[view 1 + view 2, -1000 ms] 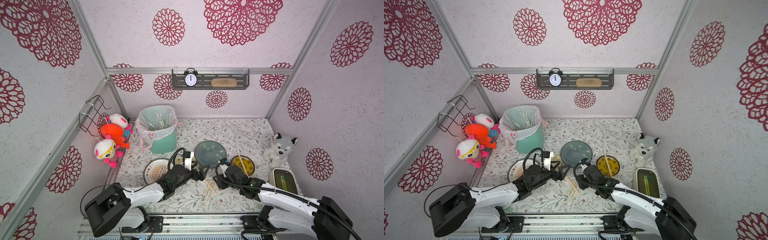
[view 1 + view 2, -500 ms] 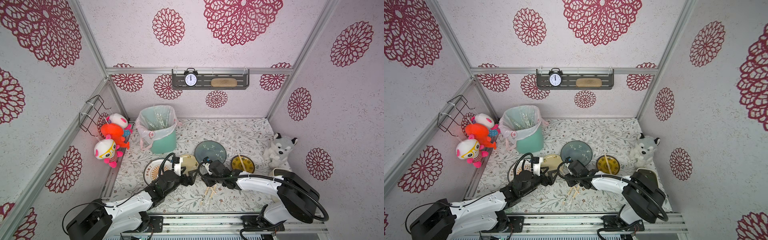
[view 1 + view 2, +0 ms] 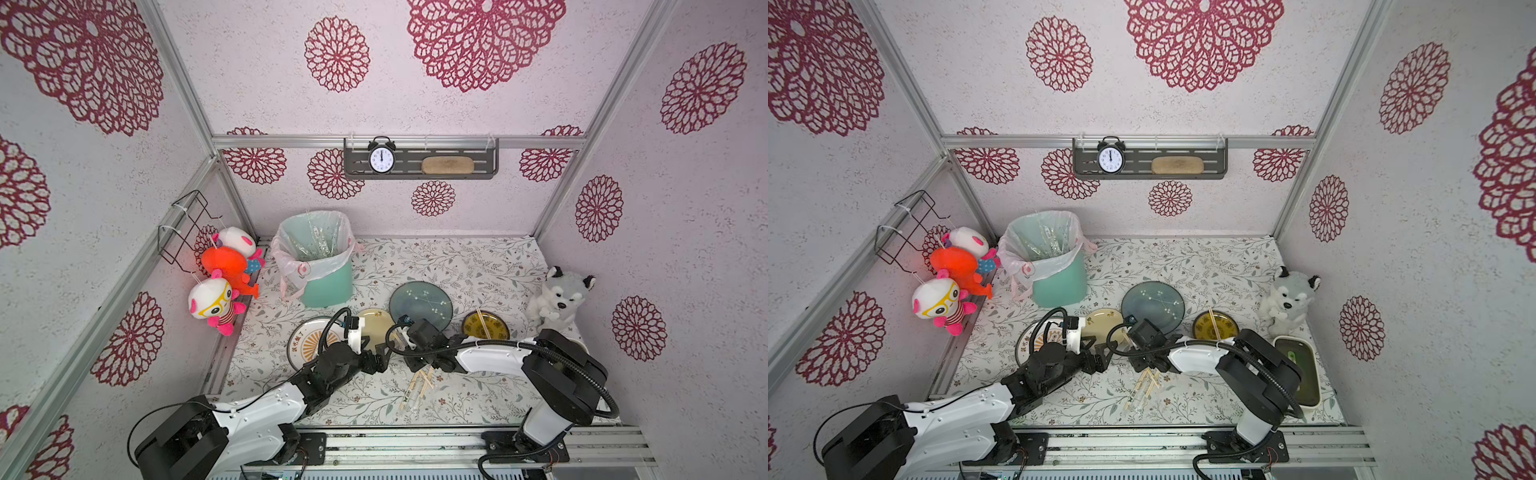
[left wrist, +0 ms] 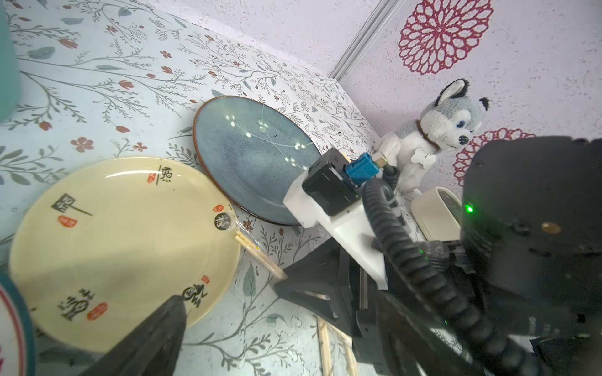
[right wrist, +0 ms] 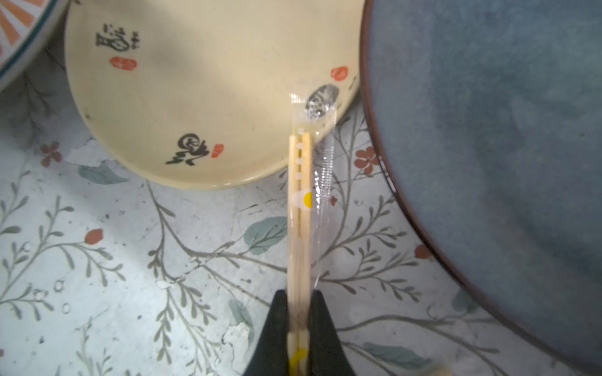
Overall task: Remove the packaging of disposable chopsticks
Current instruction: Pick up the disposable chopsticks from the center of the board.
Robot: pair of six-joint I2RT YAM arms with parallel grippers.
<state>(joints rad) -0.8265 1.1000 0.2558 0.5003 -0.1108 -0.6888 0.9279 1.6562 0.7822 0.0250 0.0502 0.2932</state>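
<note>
The right end effector (image 5: 298, 312) is clenched on one pair of chopsticks (image 5: 299, 228), which is inside its clear sleeve (image 5: 322, 182). The pair is low over the worktop (image 5: 97, 260). Its far end reaches over the rim of the cream plate (image 5: 195, 97), just beside the blue plate (image 5: 488, 130). The left end effector (image 3: 379, 358) is released and holds nothing, near the cream plate. Other pairs (image 3: 417, 384) lie in a heap on the worktop, near the right arm.

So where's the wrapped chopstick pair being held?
Right wrist view: the wrapped chopstick pair sits in the shut right end effector, tip over the rim of the cream plate, blue plate alongside.
</note>
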